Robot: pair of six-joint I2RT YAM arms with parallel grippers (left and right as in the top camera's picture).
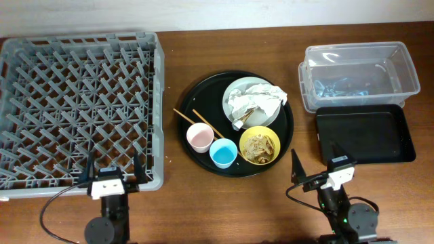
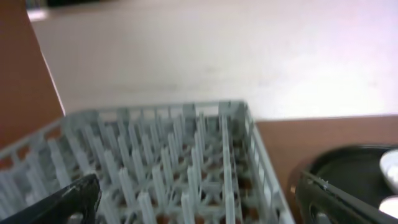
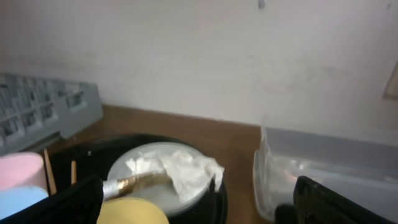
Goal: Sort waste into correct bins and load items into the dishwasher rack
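Observation:
The grey dishwasher rack [image 1: 78, 102] fills the left of the table and shows in the left wrist view [image 2: 168, 155]. A round black tray [image 1: 203, 102] holds a grey-green plate [image 1: 239, 88] with crumpled white napkins [image 1: 256, 102], a yellow bowl [image 1: 260, 146] with brown food scraps, a pink cup [image 1: 200, 137], a blue cup [image 1: 223, 153] and two wooden chopsticks [image 1: 196, 122]. The clear box [image 1: 358, 71] and the shallow black tray [image 1: 365, 133] lie at the right. My left gripper [image 1: 112, 175] and right gripper [image 1: 319, 169] are open and empty at the front edge. The right wrist view shows the plate [image 3: 143, 186], the napkins [image 3: 180, 171] and the yellow bowl [image 3: 134, 213].
A pale wall runs behind the table in both wrist views. Bare wooden tabletop [image 1: 176, 203] lies between the two arms at the front. The clear box holds bluish bits [image 1: 339, 87].

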